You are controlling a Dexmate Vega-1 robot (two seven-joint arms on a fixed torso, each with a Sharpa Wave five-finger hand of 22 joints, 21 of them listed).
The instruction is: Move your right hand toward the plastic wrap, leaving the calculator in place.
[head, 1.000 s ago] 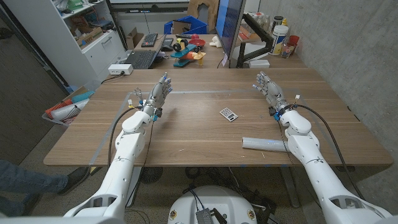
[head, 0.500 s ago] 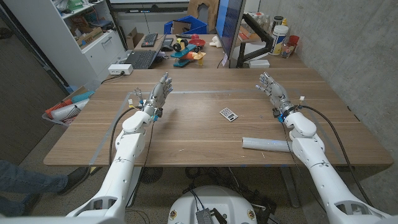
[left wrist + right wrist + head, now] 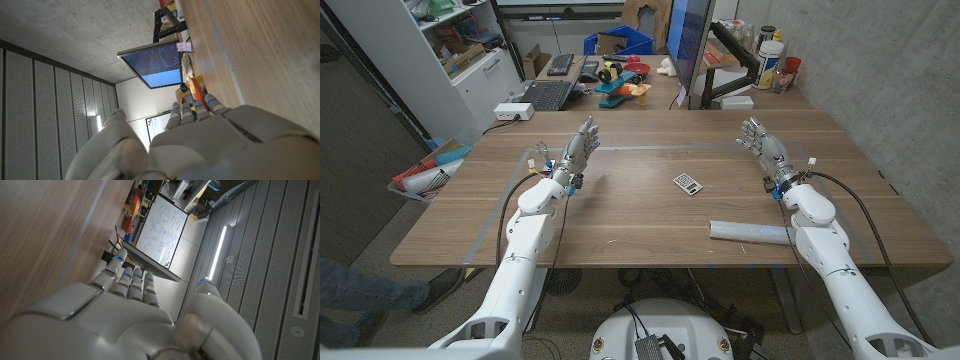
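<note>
A white roll of plastic wrap (image 3: pixel 749 232) lies along the table's near edge on the right side. A small calculator (image 3: pixel 687 183) sits near the table's middle. My right hand (image 3: pixel 766 149) is held open above the right part of the table, fingers stretched away from me, beyond the roll and to the right of the calculator; its palm shows in the right wrist view (image 3: pixel 135 315). My left hand (image 3: pixel 577 150) is open over the left part of the table, holding nothing, and its palm shows in the left wrist view (image 3: pixel 200 140).
A monitor on a stand (image 3: pixel 692 45) rises at the table's far edge, with bottles (image 3: pixel 772 45) at the far right corner. A keyboard (image 3: pixel 548 95), a white box (image 3: pixel 512 111) and toys sit behind the far left. A strip of tape (image 3: pixel 650 147) crosses the wooden table (image 3: pixel 620 215).
My right hand and forearm have drifted a little to the right. The left hand, the calculator and the roll have stayed put.
</note>
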